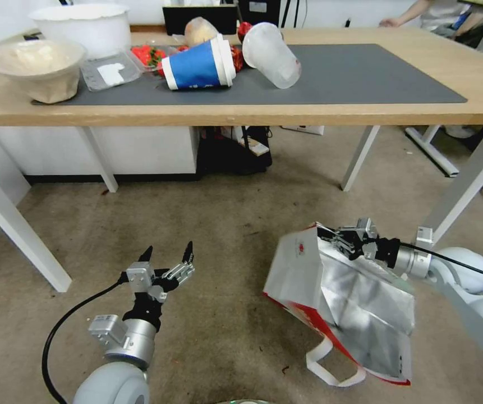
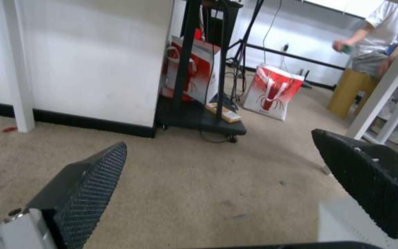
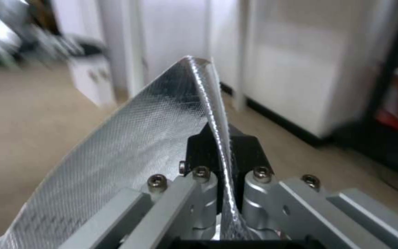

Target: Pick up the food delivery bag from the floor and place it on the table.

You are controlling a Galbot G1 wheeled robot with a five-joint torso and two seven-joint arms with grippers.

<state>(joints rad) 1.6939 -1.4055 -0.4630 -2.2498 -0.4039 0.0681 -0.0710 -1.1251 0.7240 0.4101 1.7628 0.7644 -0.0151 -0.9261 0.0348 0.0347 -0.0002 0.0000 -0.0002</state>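
The food delivery bag [image 1: 336,297], white with red sides and a silver foil inside, hangs tilted just above the floor [image 1: 224,224] at the lower right of the head view. My right gripper [image 1: 336,238] is shut on its upper rim. In the right wrist view the foil rim [image 3: 217,114] runs pinched between the black fingers [image 3: 247,152]. One white strap handle [image 1: 331,365] trails down to the carpet. My left gripper [image 1: 168,255] is open over bare floor, left of the bag; its two black pads [image 2: 93,180] stand wide apart. The light-wood table [image 1: 364,106] with the grey mat spans the back.
On the table's left lie a tipped blue cup [image 1: 199,63], a tipped clear cup [image 1: 272,53], two white bowls [image 1: 36,66] and a plastic tray. White table legs [image 1: 359,157] stand behind the bag. A black cart [image 2: 199,117] and another red-white bag [image 2: 273,91] sit under and beyond the table.
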